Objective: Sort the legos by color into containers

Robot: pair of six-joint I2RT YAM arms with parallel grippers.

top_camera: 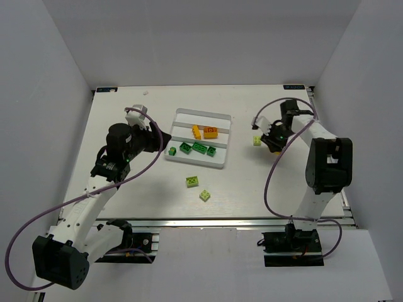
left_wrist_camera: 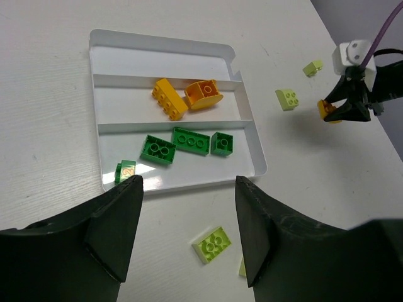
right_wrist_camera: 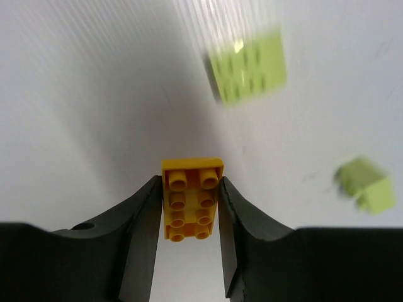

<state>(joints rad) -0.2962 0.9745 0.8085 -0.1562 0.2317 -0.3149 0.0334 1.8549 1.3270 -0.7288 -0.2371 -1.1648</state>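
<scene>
My right gripper [right_wrist_camera: 191, 201] is shut on an orange lego [right_wrist_camera: 191, 196], one finger against each long side, low over the table right of the tray [top_camera: 201, 113]. Pale yellow-green legos [right_wrist_camera: 249, 68] [right_wrist_camera: 366, 182] lie just beyond it. In the tray's middle compartment sit two orange legos [left_wrist_camera: 169, 97] [left_wrist_camera: 203, 93], and several dark green ones [left_wrist_camera: 191, 139] sit in the near compartment. The far compartment [left_wrist_camera: 157, 60] holds nothing. My left gripper [left_wrist_camera: 189, 180] hangs open high by the tray's left end, and a pale yellow-green lego [left_wrist_camera: 212, 243] lies on the table.
A second pale lego [top_camera: 205, 195] lies beside that one in front of the tray. Two more [left_wrist_camera: 287, 99] [left_wrist_camera: 312, 67] lie on the table between the tray and the right gripper [top_camera: 275, 143]. White walls enclose the table on three sides.
</scene>
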